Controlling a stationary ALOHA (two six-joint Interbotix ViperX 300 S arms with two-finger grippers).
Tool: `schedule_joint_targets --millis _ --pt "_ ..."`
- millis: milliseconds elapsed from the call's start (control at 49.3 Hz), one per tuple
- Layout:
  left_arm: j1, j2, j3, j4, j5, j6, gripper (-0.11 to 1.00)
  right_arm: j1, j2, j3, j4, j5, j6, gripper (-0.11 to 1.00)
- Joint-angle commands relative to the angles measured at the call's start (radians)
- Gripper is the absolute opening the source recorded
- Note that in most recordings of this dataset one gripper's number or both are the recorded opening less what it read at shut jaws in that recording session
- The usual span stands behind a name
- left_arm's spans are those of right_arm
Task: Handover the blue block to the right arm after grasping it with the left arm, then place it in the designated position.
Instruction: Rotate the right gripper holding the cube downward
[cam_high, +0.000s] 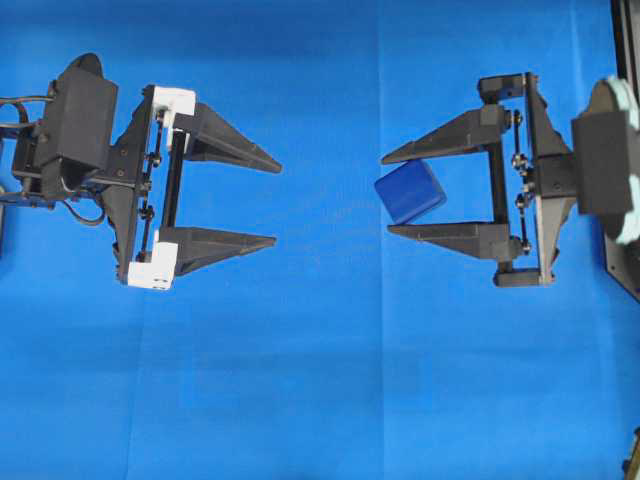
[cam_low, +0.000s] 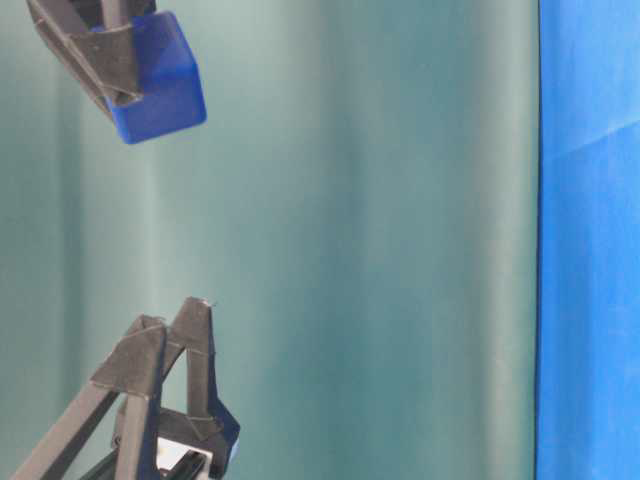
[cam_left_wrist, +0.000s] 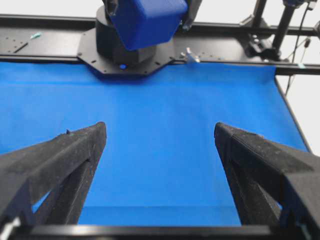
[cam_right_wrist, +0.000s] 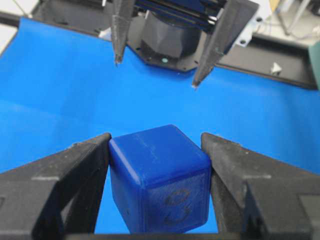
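Handover looks done: the right gripper (cam_high: 386, 194) is clamping the blue block (cam_high: 410, 191) between its fingers, the left gripper (cam_high: 277, 202) is gaping empty opposite; placing probably remains.

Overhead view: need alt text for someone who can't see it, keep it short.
The right pincer, reaching in from the right edge, grips the blue block between its fingers above the blue cloth. Facing it across a gap, the left pincer with white brackets stands wide open and empty.
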Motion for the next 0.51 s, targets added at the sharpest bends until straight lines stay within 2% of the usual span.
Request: schedule_joint_targets --millis 0,101,487 --pt "-0.005 -0.015 -0.018 0.002 -0.005 0.002 0.93 0.002 -0.015 -0.023 0.003 0.006 0.040 0.50" --pt "-0.008 -0.015 -0.018 0.002 -0.005 0.002 0.93 0.000 -0.018 -0.025 0.003 0.020 0.074 0.50" --pt "-0.012 -0.017 -0.020 0.002 -0.005 0.002 0.93 0.000 -0.020 -0.023 0.003 0.025 0.081 0.50"
